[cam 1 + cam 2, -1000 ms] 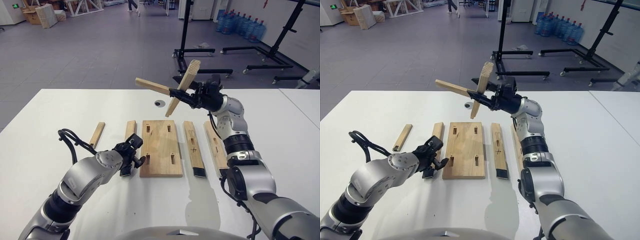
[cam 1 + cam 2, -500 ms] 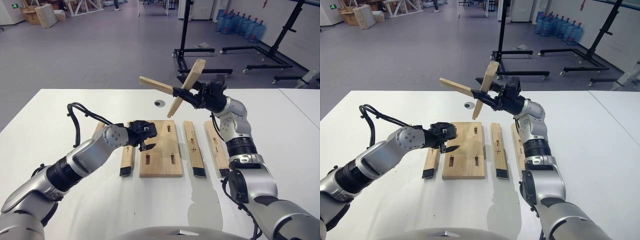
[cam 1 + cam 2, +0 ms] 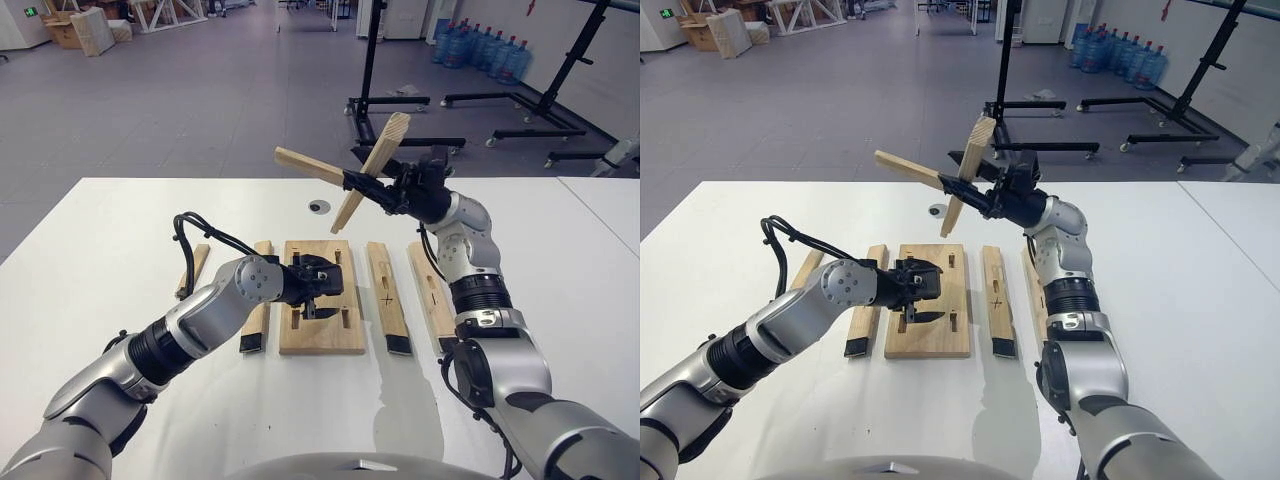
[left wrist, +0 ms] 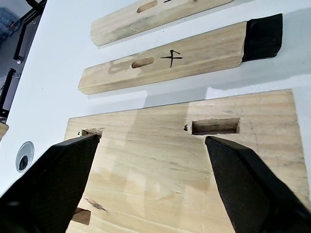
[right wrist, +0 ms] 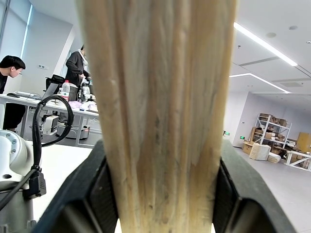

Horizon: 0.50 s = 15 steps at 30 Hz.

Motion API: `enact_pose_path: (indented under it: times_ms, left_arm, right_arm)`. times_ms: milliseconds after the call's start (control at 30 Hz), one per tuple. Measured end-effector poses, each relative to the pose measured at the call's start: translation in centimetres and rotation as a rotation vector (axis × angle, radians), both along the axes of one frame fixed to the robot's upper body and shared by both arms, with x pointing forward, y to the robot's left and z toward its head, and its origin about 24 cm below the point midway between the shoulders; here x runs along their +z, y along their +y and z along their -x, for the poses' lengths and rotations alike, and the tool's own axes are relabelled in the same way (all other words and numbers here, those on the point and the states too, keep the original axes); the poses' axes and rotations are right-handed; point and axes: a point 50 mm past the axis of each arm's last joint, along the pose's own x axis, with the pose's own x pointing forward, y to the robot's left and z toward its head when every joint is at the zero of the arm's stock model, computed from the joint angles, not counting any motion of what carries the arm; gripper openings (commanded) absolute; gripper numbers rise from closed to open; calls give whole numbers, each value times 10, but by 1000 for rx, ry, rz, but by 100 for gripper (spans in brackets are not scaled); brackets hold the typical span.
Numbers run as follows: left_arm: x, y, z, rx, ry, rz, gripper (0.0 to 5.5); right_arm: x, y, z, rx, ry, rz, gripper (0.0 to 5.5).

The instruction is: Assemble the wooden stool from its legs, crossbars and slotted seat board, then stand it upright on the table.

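The slotted seat board (image 3: pixel 325 338) lies flat in the middle of the white table (image 3: pixel 90 260). My left gripper (image 3: pixel 318 300) hovers low over the board's centre, open, its two black fingers (image 4: pixel 53 184) spread wide above the slots with nothing between them. My right gripper (image 3: pixel 362 186) is raised above the table's far side, shut on a joined leg and crossbar (image 3: pixel 372 170) that form a cross in the air. That wood (image 5: pixel 160 111) sits squeezed between the right gripper's pads in the right wrist view.
Two legs (image 3: pixel 385 295) (image 3: pixel 430 290) lie to the right of the board, one leg (image 3: pixel 255 325) with a black foot to its left, and a short crossbar (image 3: pixel 195 268) farther left. A round hole (image 3: pixel 319 207) sits in the table behind the board.
My left arm has swung from beside the left leg rightward and forward to over the seat board. The right gripper stayed raised with the wooden cross, shifting only slightly.
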Motion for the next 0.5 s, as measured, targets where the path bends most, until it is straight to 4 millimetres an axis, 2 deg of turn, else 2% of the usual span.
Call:
enact_pose_path:
  times_ms: [133, 500]
  left_arm:
    - [-18, 5, 10, 1, 48, -45, 402]
    - [-21, 1, 31, -58, 62, -39, 402]
  right_arm:
    - [-1, 0, 0, 0, 5, -1, 205]
    - [-2, 1, 1, 1, 5, -2, 205]
